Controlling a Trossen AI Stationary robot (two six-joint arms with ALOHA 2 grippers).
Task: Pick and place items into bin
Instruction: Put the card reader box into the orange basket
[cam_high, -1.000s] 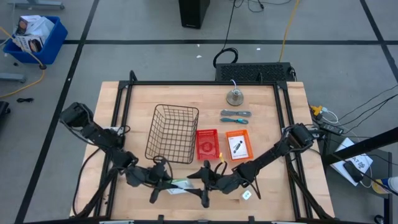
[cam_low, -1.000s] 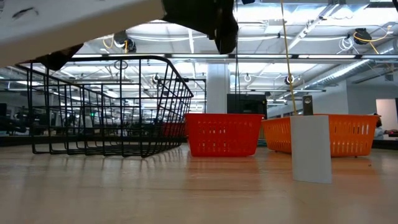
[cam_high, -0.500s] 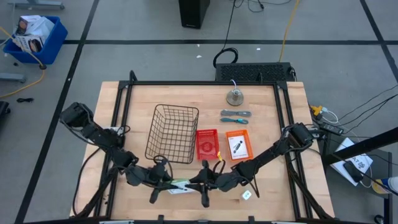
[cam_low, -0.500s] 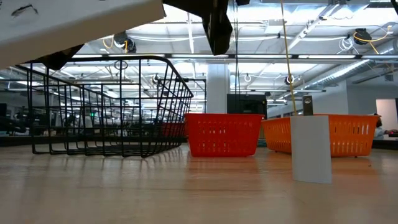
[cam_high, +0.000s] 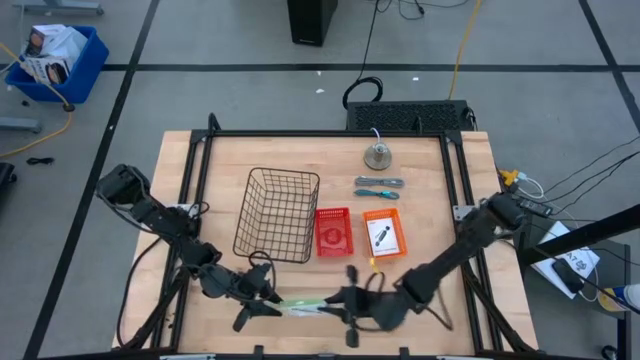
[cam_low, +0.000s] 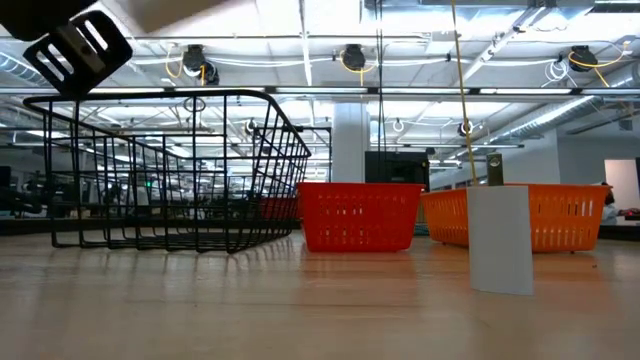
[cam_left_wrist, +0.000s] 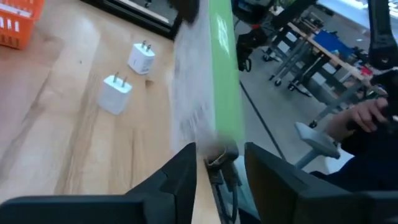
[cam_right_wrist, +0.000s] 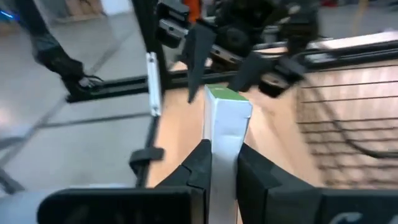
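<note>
Holding: the right gripper (cam_right_wrist: 222, 154) is closed on one end of a pale-green strip (cam_right_wrist: 227, 106), its two fingers pressed against the strip's sides, at the near edge of the table (cam_high: 420, 170).
Left gripper: the left gripper (cam_left_wrist: 217, 150) sits just left of the right one at the strip's other end. Its fingers are spread wider than the strip and stand either side of it, gripping nothing.
Strip's place: lifted off the wood between the two grippers, near of the wire basket (cam_high: 278, 213) and not yet over it.
Other items: two white blocks (cam_left_wrist: 116, 93) lie on the table beside each other, and two blue-grey tools (cam_high: 379, 187) lie toward the far right, beyond the orange tray (cam_high: 382, 232).
Step in hand: likely a hand-over or a carry toward the basket — which of the two I cannot tell.
Risk, collision: the two grippers are very close, so a small sideways move could knock fingers together.
Risk, drop: the hold is on one end only. If the left fingers clip the free end, the strip may twist out and fall on the table.
Risk, basket: a long strip brought in low could catch the rim wires — lift well clear first.
</note>
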